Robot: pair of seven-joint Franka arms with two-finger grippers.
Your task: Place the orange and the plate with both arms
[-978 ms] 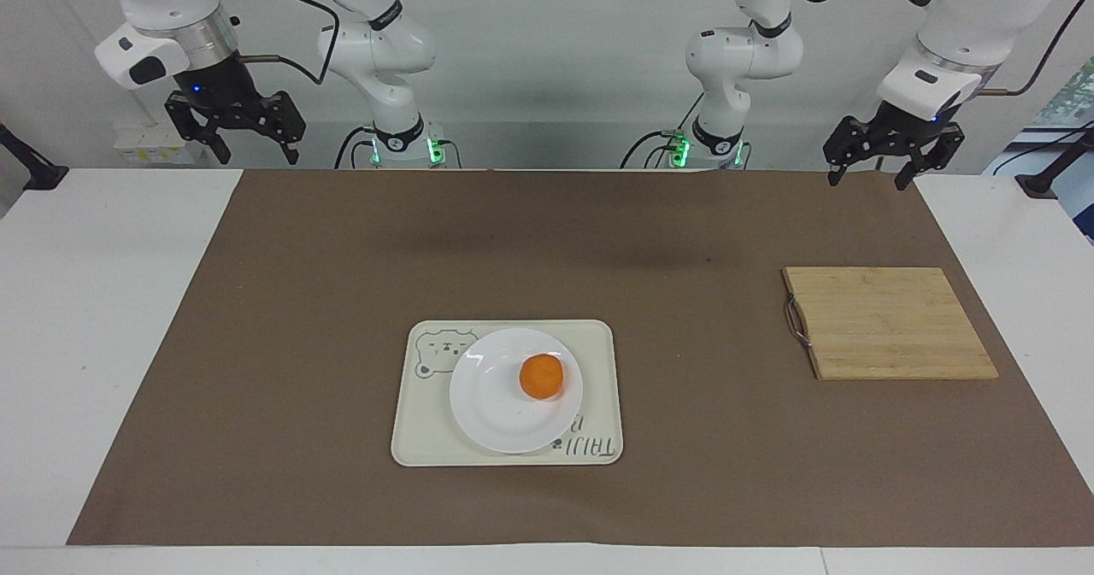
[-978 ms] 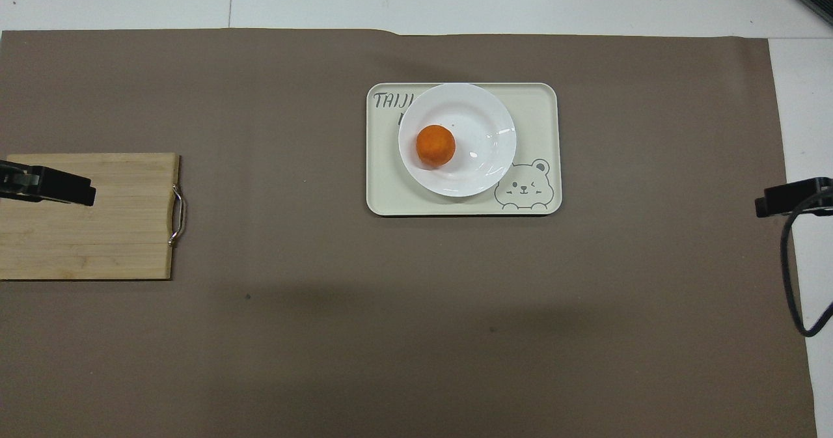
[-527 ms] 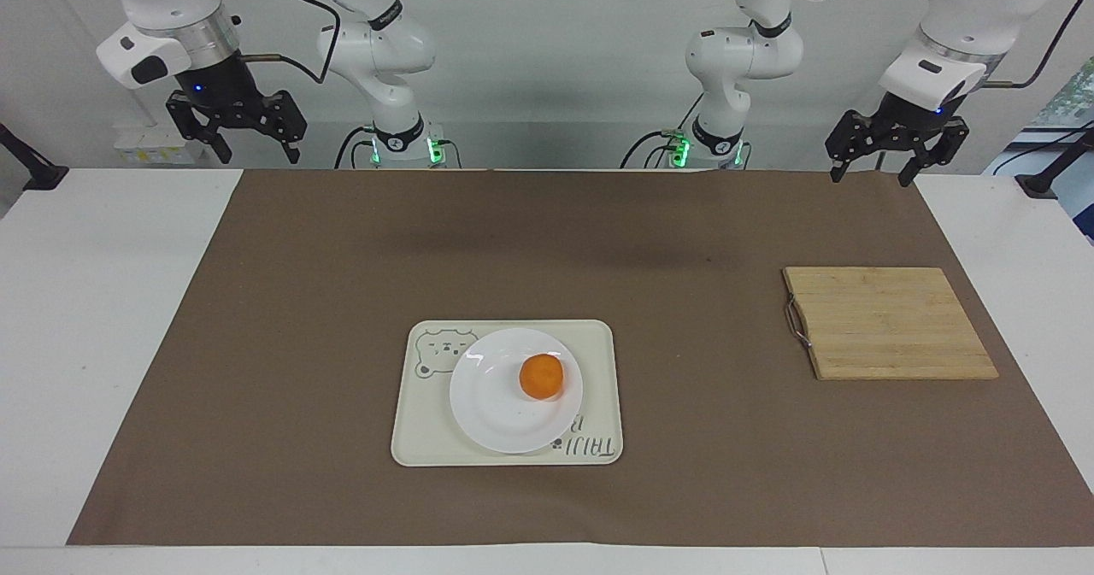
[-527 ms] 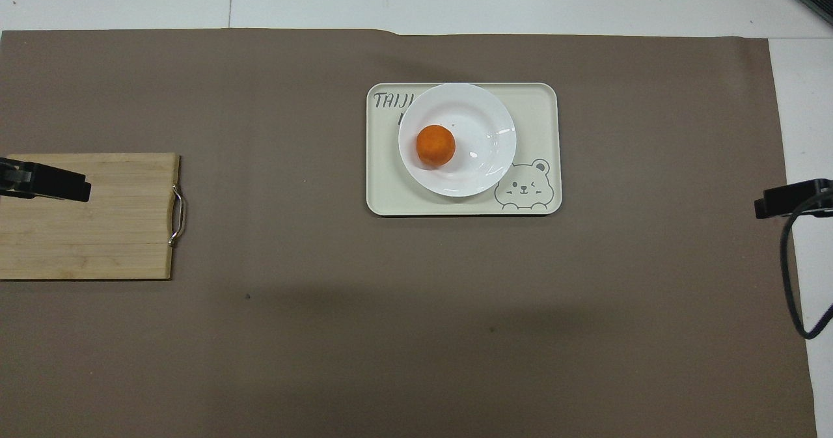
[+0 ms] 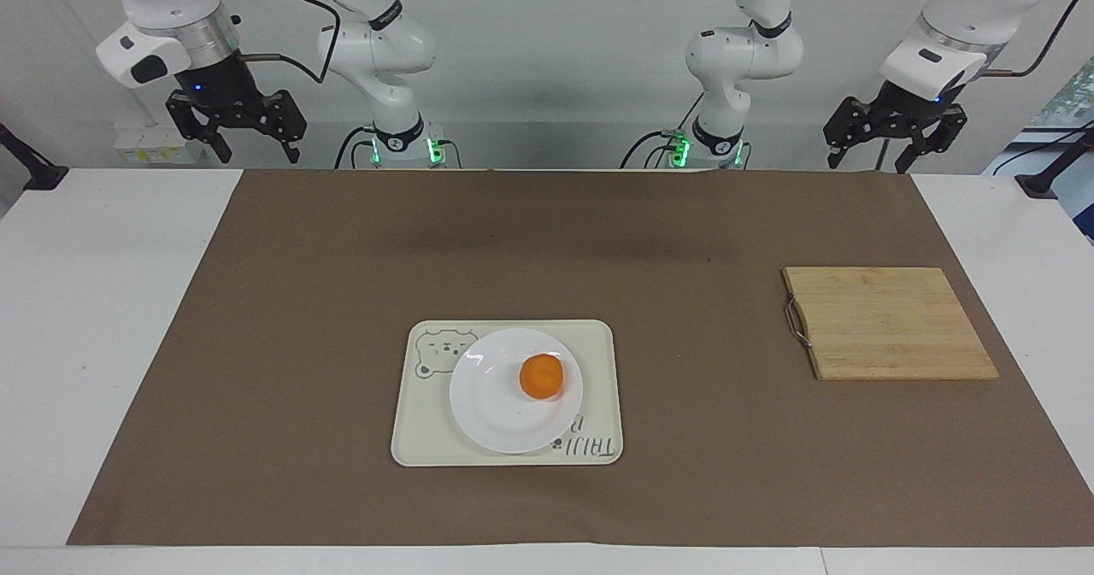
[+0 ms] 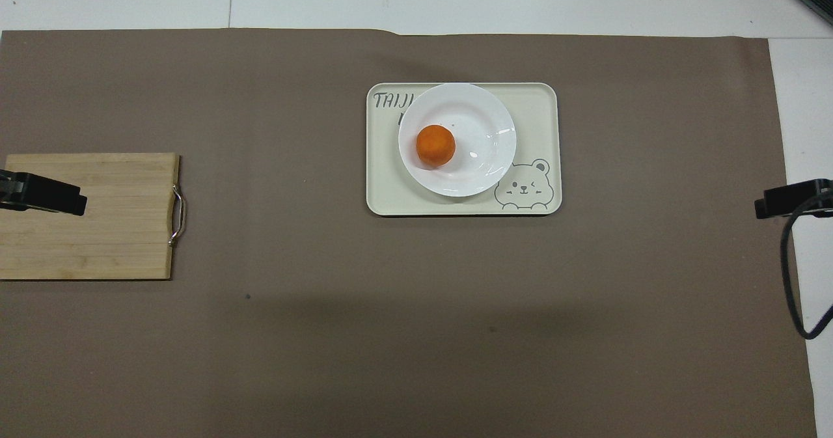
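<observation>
The small round bright-orange fruit sits on the glossy white round plate, which rests on the cream rectangular bear-print tray on the brown mat. Both black grippers, left and right, hang empty with fingers apart. The left one is over the table's edge at its own end, up from the bamboo cutting board.

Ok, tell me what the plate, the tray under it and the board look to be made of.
Plate: glossy white, with bright highlights on its rim; likely glazed ceramic, possibly melamine.
Tray: matte cream with a printed bear and lettering, rounded corners; probably plastic.
Cutting board: pale strips with visible grain, bamboo or wood, with a metal handle.
</observation>
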